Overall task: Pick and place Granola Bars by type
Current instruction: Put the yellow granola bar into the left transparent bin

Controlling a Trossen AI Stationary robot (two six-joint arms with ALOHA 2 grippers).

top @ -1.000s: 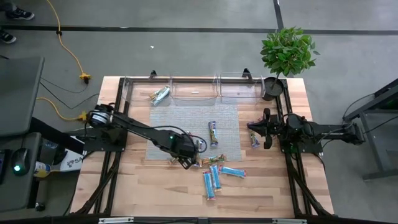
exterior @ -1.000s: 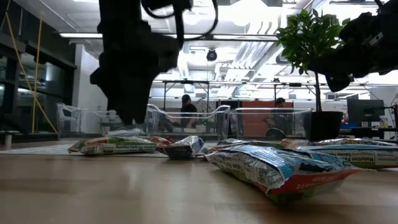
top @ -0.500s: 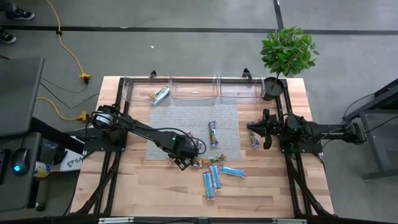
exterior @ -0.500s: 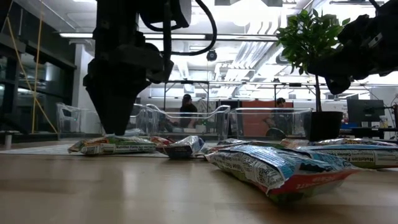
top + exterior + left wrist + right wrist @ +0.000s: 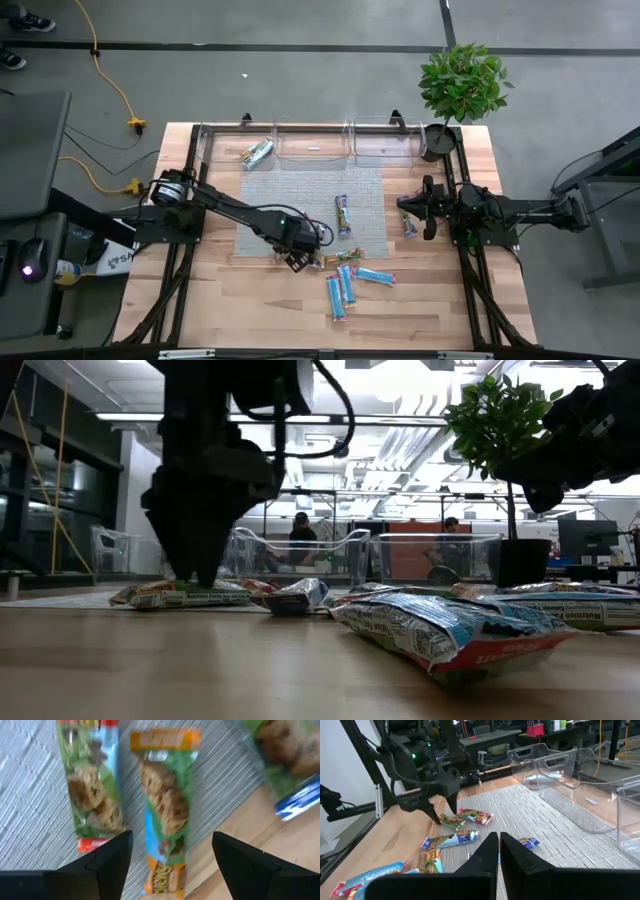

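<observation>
Several wrapped bars lie flat near the grey mat's [image 5: 310, 190] near edge. Tan-green bars [image 5: 330, 259] sit there, and three light blue bars [image 5: 347, 285] lie on the wood just nearer. One purple bar [image 5: 342, 214] lies on the mat, another [image 5: 408, 222] by the right arm. My left gripper [image 5: 297, 258] is open and low, with its fingers on either side of a tan-green bar with orange ends [image 5: 167, 820]; I see no touch. A red-ended bar [image 5: 92, 785] lies beside it. My right gripper [image 5: 499, 840] is shut and waits above the mat's right edge.
Three clear bins [image 5: 312, 145] stand in a row along the table's far edge; the left one holds a bar [image 5: 256, 152]. A potted plant [image 5: 462, 85] stands at the far right corner. Bare wood [image 5: 200, 300] lies near and left of the bars.
My left gripper has come down from above the tan-green bars at the mat's near edge until its fingertips are at the bars' level, shifting a little sideways as it came. The bars and my right arm have kept still.
</observation>
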